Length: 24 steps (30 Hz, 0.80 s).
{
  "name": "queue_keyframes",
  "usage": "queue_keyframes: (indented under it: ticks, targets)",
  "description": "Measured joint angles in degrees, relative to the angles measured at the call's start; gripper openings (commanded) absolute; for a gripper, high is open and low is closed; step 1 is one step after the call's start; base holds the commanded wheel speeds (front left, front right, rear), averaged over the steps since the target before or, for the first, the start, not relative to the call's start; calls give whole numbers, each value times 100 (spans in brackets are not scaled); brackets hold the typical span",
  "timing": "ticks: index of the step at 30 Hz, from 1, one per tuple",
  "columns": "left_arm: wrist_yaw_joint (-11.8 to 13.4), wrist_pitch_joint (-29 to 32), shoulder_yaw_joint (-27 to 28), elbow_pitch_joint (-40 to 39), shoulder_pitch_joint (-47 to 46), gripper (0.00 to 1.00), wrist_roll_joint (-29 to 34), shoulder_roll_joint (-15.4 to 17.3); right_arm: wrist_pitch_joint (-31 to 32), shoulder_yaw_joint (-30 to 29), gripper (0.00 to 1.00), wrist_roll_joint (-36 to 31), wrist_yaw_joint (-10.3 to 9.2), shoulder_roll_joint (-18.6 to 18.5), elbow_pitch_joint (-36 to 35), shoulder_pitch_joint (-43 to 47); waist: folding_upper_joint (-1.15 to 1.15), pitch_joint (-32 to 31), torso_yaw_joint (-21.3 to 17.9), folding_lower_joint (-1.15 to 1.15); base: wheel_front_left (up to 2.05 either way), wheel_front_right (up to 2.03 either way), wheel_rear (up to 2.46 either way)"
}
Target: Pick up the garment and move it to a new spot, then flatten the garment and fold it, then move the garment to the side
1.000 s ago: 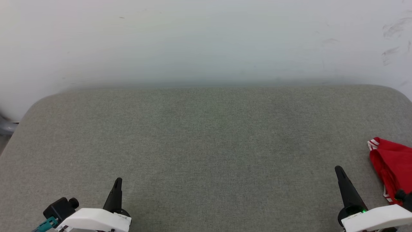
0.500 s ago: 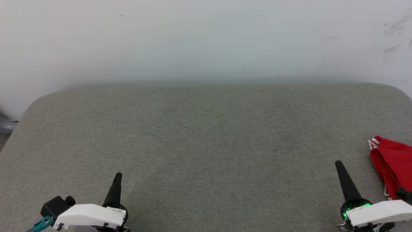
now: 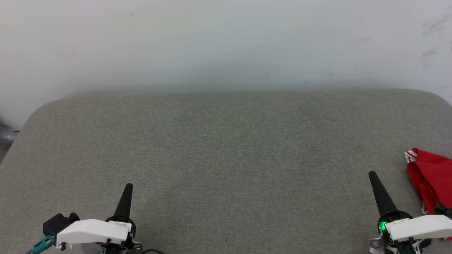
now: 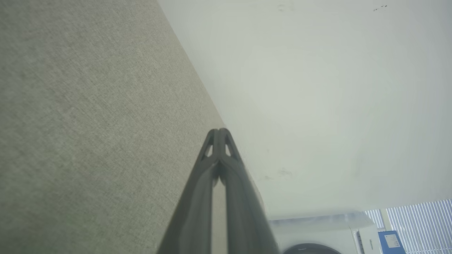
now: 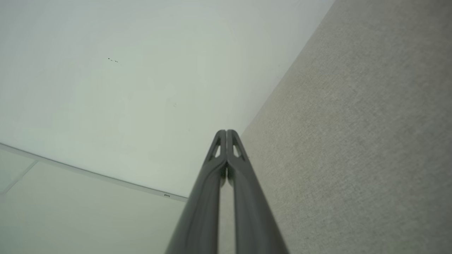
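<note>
The garment (image 3: 432,178), red with striped red-and-white trim, lies bunched at the right edge of the grey padded table (image 3: 226,148), partly cut off by the head view's border. My right gripper (image 3: 372,175) stands just left of it, apart from the cloth, shut and empty. At the lower left my left gripper (image 3: 129,187) is also shut with nothing in it. In the left wrist view the left gripper (image 4: 219,132) has its tips pressed together above the fabric surface. In the right wrist view the right gripper (image 5: 226,133) is closed the same way.
A pale wall (image 3: 226,42) runs behind the table's far edge. A white appliance with a dark round door (image 4: 317,236) and window blinds (image 4: 416,218) appear in the left wrist view. The table has rounded far corners.
Both grippers have slid a little further up the head view, while the table edge and garment shifted slightly upward too, so the camera tilted. Both stay shut.
</note>
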Motion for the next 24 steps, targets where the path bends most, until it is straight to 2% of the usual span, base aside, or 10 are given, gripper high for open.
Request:
queue_keyframes:
  ticks: [24]
  targets:
    - [-123, 307, 211, -1, -153, 0, -1091, -101, 67, -47, 0, 1181, 0, 0, 334, -294, 0, 76, 2, 0, 0, 0, 0]
